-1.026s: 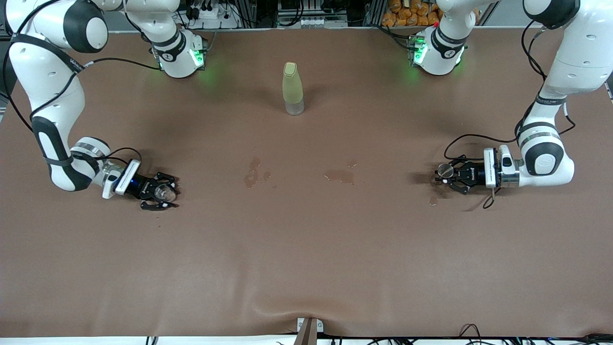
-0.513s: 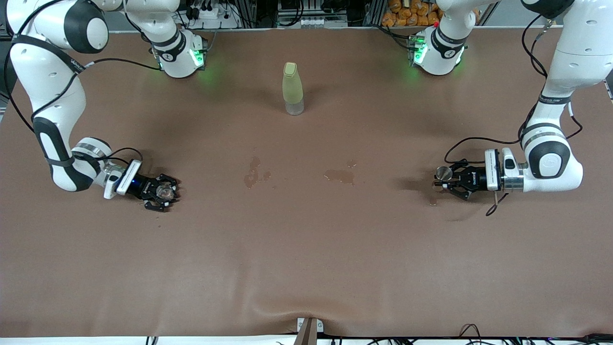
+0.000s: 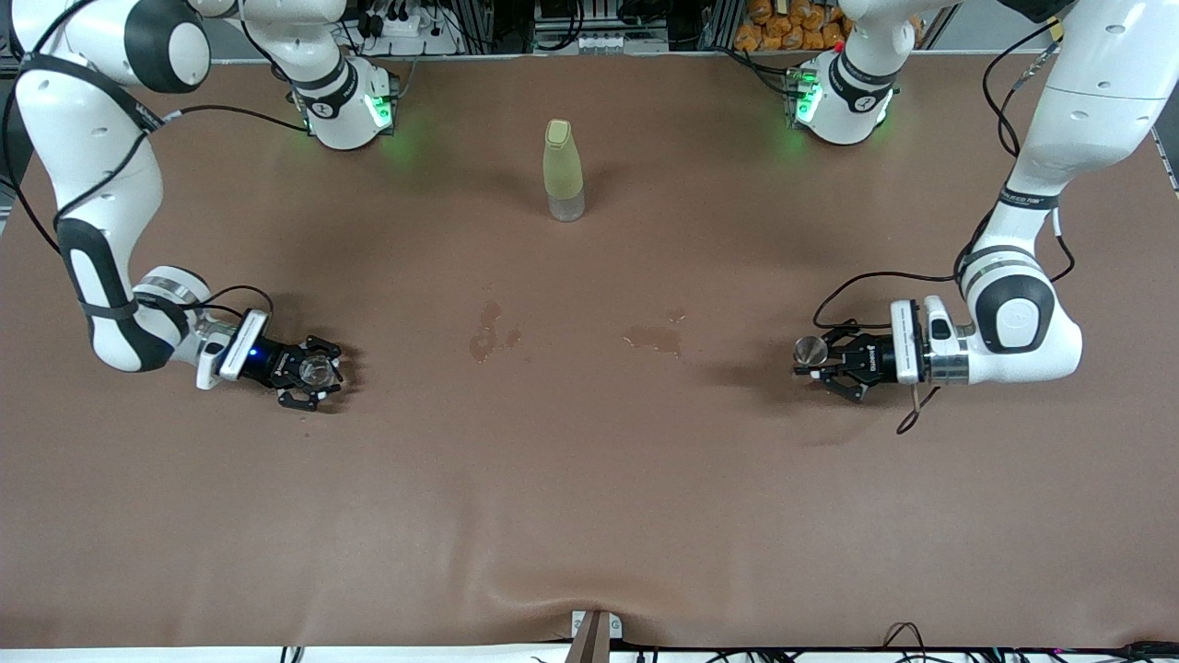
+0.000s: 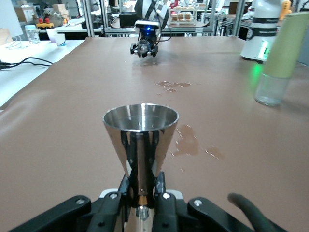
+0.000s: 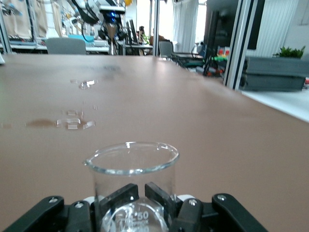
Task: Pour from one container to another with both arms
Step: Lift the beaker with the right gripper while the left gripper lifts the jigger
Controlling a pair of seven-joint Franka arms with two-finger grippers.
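Two containers are in play, one per pincer. Toward the right arm's end of the brown table (image 3: 589, 516), the right gripper (image 3: 313, 372) is clamped on one tiny clear glass cup (image 3: 318, 370). Wide bare tabletop with a few wet patches (image 3: 654, 339) separates the pincers. The left gripper (image 3: 820, 359) grips one small silvery steel hourglass-shaped jigger (image 3: 810, 350), upright. One tall yellow-green bottle (image 3: 563, 170) stands well apart, nearer the bases.

The left gripper (image 3: 811, 361) is held level over the table toward the left arm's end, its fingers (image 4: 161, 200) clamped on the jigger (image 3: 811, 350). The right gripper (image 3: 318, 373) is held low toward the right arm's end, forearm bent, its fingers (image 5: 159, 195) closed around the glass cup (image 3: 318, 370).
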